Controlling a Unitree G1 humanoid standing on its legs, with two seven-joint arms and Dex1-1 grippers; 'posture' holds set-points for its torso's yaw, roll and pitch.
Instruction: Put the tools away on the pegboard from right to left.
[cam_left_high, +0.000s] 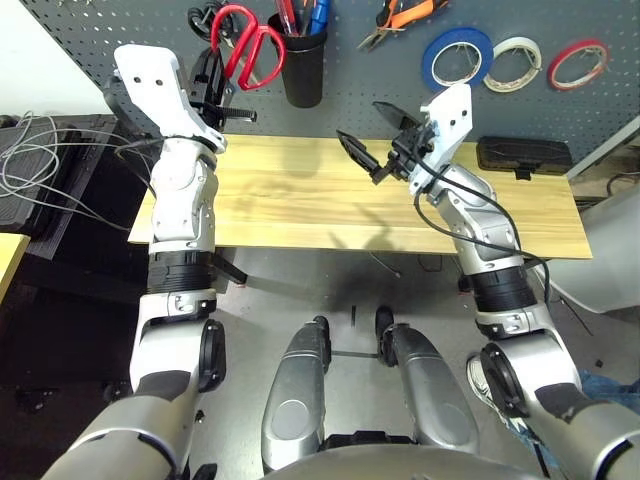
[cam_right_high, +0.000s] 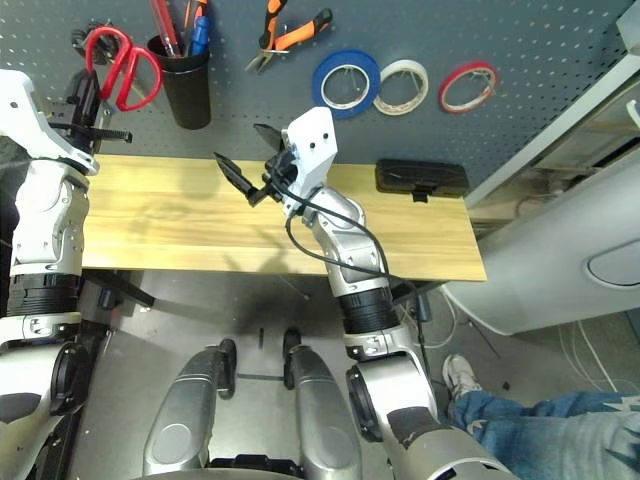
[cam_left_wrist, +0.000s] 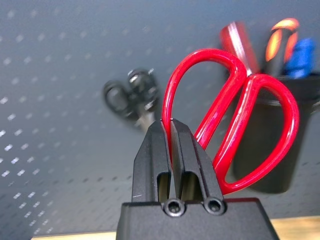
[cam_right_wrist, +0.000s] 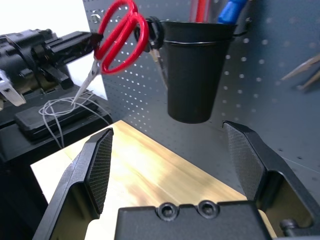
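My left gripper (cam_left_wrist: 171, 122) is shut on one loop of the red-handled scissors (cam_left_wrist: 270, 100), holding them up against the pegboard (cam_left_high: 120, 30) just left of the black cup (cam_left_high: 303, 65). Their blades point down and away from the cup (cam_right_wrist: 195, 75). Whether they hang on a hook I cannot tell. The blue-handled screwdriver (cam_left_high: 318, 12) stands in the cup. The orange-and-black pliers (cam_left_high: 405, 15) and the blue tape roll (cam_left_high: 456, 57) hang further right. My right gripper (cam_left_high: 365, 140) is open and holds nothing, raised over the middle of the wooden table (cam_left_high: 300, 200).
Black-handled scissors (cam_left_wrist: 130, 95) hang on the pegboard left of the red ones. A white tape roll (cam_left_high: 513, 62) and a red tape roll (cam_left_high: 577, 63) hang at the right. A flat black object (cam_left_high: 523, 155) lies at the table's back right. Cables (cam_left_high: 40, 160) lie off the table's left end.
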